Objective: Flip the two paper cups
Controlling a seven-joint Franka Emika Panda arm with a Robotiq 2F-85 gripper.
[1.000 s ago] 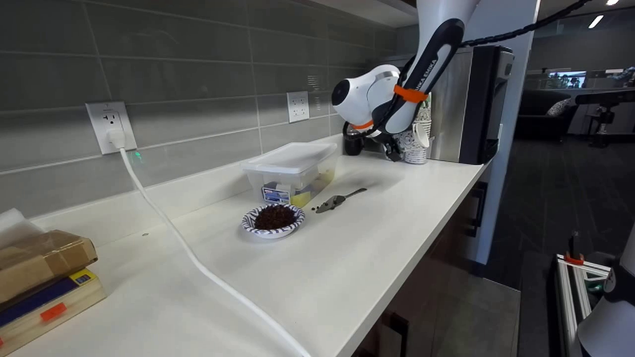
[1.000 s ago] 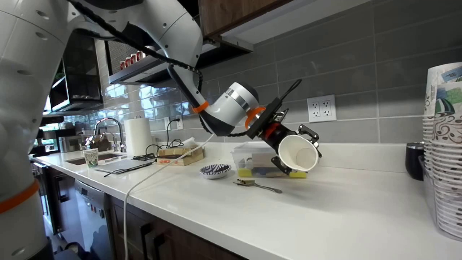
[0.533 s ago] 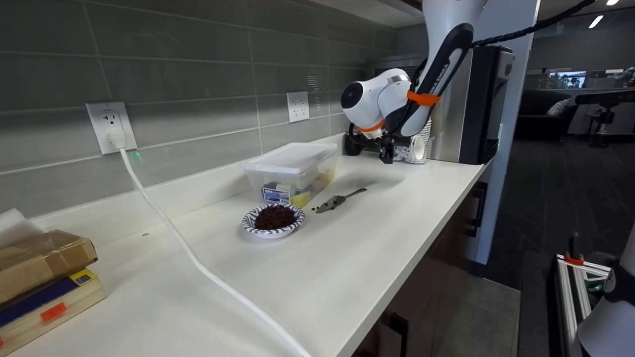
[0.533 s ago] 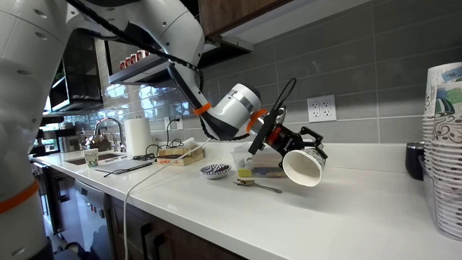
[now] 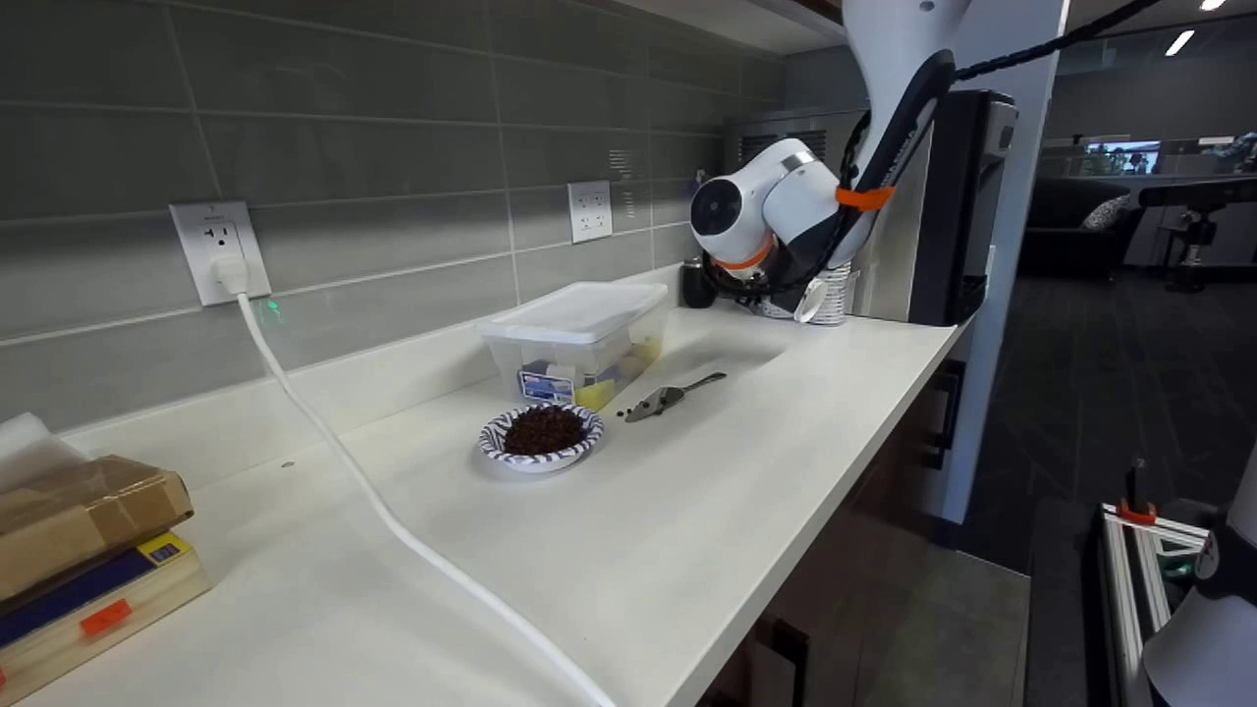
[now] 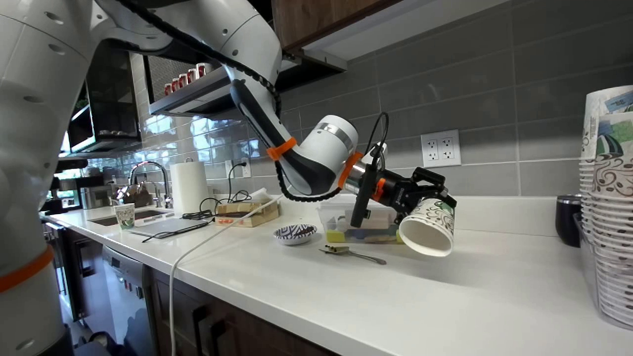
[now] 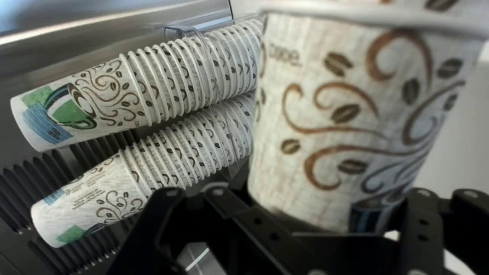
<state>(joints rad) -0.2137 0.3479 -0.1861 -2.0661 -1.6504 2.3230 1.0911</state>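
Fingers (image 6: 448,200) gripping paper cup (image 6: 433,223); mouth angled down, axis tilted.

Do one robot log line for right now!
hand: closed on cups | cups: seemingly nested, tilted mouth-down above counter | bowl: on counter, dark bits inside | set-down: not yet

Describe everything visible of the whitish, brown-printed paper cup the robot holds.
The whitish, brown-printed paper cup is tapered, pale-rimmed, decorated with swirls, coffee beans and lettering. A printed strip beyond the rim in the wrist view hints at another cup nested inside. It is tilted, mouth end lower than base, apparently clear of the white, flat countertop. The robot's black, jointed fingers flank its narrower end; contact spots are hidden.
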